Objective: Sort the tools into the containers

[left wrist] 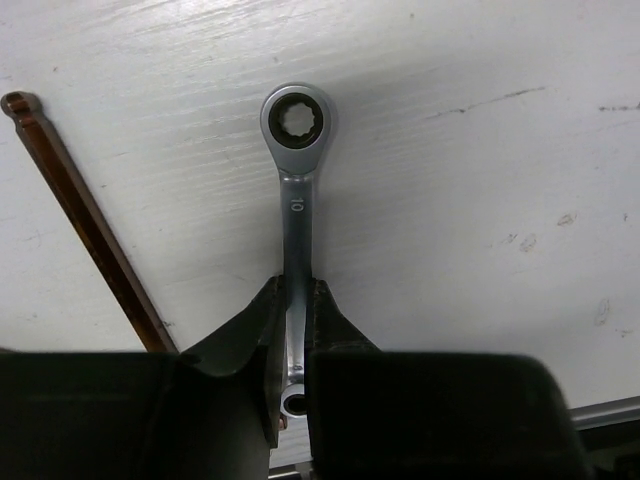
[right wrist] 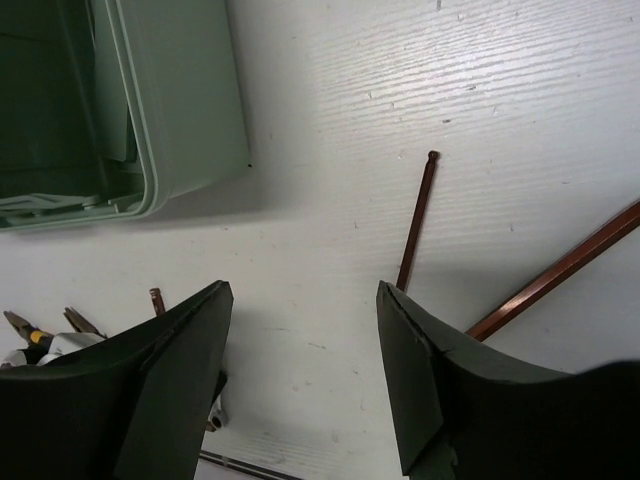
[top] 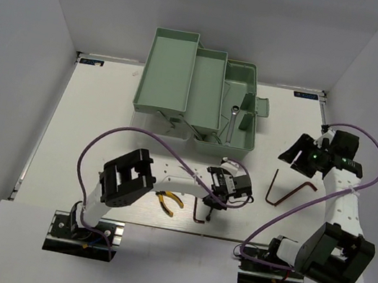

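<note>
Left gripper point(left wrist: 295, 300) is clamped on the lower shank of the small silver steel ring wrench point(left wrist: 297, 190), at the white table point(left wrist: 500, 200) near-centre, nearer than the mint-green plastic toolbox point(top: 168, 72). Judged light, rigid and slick, so a mid-shank hold would limit pivoting. Right gripper point(right wrist: 302, 295) stands open, empty.

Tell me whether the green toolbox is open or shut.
Open. The toolbox has its trays fanned out in steps to the left, leaving the base bin uncovered with a silver wrench lying inside.
</note>
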`<state>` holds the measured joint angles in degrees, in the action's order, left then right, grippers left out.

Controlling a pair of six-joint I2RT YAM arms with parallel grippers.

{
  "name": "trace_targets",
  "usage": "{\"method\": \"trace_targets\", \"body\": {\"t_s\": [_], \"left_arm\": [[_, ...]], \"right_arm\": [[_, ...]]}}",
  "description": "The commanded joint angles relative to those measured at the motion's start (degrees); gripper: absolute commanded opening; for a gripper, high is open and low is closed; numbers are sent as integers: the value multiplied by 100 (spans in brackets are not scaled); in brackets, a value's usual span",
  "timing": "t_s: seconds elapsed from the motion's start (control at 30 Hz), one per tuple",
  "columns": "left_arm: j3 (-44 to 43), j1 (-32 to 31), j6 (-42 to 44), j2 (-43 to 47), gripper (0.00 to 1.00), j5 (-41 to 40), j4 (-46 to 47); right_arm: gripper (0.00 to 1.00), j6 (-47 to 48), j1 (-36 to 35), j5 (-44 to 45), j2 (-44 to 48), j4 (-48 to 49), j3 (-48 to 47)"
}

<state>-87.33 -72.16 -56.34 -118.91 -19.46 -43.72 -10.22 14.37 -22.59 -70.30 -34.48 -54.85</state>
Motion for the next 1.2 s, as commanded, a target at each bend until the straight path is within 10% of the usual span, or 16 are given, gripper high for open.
{"method": "trace_targets", "body": {"t_s": [0.0,0.37,0.7,0.9,1.17], "left_arm": [[-231,-122,456,219,0,-127,-13],[-1400,-17,1309,957,0,-189,-66],[-3517,913,2372,660,0,-576,-743],[-4765,1845,3145,-236,0,-225,-470],[-5057,2522,3507,-1274,0,118,619]], "right_arm": [[66,55,110,-325,131,99,62],[66,81,312,-387,175,152,150],[16,301,435,-580,236,134,185],[16,388,505,-624,280,170,255],[49,819,505,-677,158,91,431]]}}
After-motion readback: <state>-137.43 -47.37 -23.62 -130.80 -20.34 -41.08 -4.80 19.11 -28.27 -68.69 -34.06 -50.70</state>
